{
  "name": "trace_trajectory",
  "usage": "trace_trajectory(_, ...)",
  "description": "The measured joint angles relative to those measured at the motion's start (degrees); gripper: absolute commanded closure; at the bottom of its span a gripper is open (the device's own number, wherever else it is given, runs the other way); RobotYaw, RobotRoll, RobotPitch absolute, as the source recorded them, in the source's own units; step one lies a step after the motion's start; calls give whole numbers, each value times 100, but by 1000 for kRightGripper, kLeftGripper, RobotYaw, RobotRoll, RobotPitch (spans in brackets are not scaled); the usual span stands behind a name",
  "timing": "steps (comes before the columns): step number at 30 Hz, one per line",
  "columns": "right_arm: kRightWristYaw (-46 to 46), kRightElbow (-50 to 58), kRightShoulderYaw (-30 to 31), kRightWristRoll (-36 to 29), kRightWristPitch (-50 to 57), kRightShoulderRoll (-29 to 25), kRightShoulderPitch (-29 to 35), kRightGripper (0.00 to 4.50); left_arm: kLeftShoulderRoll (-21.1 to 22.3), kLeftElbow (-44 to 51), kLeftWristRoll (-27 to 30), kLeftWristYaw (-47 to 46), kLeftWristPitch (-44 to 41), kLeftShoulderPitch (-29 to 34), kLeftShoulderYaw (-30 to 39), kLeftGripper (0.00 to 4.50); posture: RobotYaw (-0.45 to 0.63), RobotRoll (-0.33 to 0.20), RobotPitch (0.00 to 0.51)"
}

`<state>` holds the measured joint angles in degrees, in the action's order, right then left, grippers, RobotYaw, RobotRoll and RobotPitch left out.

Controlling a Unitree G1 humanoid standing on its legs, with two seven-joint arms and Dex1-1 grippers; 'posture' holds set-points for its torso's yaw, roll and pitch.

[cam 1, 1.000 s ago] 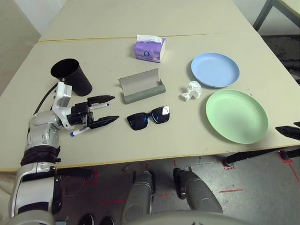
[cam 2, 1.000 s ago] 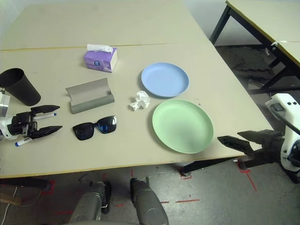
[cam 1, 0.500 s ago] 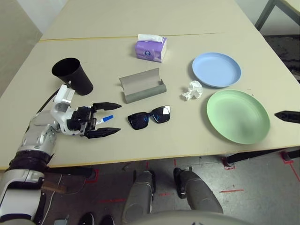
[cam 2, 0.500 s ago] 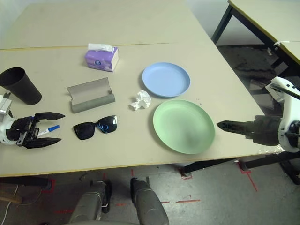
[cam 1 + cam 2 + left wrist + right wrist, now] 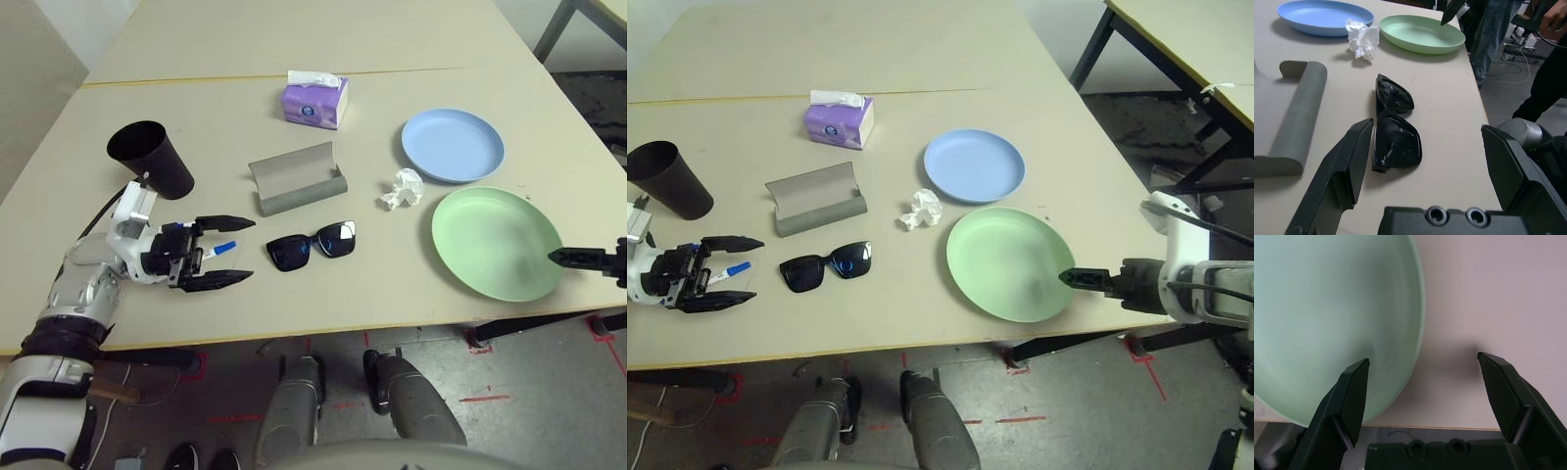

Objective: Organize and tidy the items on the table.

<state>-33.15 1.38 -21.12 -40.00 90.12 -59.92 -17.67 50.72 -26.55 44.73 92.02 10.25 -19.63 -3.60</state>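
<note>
My left gripper (image 5: 235, 251) stands open low over the table's left side, with a white blue-capped marker (image 5: 220, 249) lying between its fingers. Black sunglasses (image 5: 1396, 132) lie just beyond its fingertips, beside the open grey glasses case (image 5: 297, 179). A black cup (image 5: 152, 157) stands behind the left hand. The crumpled tissue (image 5: 402, 189) lies between the case and the light-blue plate (image 5: 453, 145). My right gripper (image 5: 1423, 360) is open, its fingers on either side of the green plate's (image 5: 495, 240) right rim.
A purple tissue box (image 5: 313, 101) stands at the back, near the yellowish seam of the table (image 5: 196, 80). The table's front edge runs close under both hands. A person (image 5: 1547, 58) stands past the table's right end, and another table (image 5: 1176, 29) is at the far right.
My right gripper has moved left from just right of the green plate to its rim. My left gripper has shifted slightly forward, and the marker still lies between its fingers.
</note>
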Motion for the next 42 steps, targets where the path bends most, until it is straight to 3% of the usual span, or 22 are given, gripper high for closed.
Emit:
trace_trajectory(11,-205,49,180,22,2,7,-12,0,-84,139,-10,0,68,119,134,19,-55,0,219)
trace_trajectory(13,-232,68,198,22,8,7,-8,224,-110,152,-17,0,82,119,178,0,-54,0,217)
trace_trajectory(17,-306,156,238,-12,19,9,59,1261,-125,154,-32,0,83,117,250,0,-55,0,218)
trace_trajectory(26,-438,222,294,-152,23,81,5,4437,-125,153,-39,0,80,97,267,0,-54,0,214)
trace_trajectory(36,-568,135,245,-365,30,-37,-275,4475,-127,154,-50,1,75,91,271,0,-61,0,216)
trace_trajectory(38,-559,-32,289,-492,31,-35,-618,4475,-131,153,-57,0,73,84,272,0,-60,0,215)
trace_trajectory(42,-357,-707,318,-579,30,111,-1910,4475,-175,149,-79,0,72,31,277,0,-55,0,213)
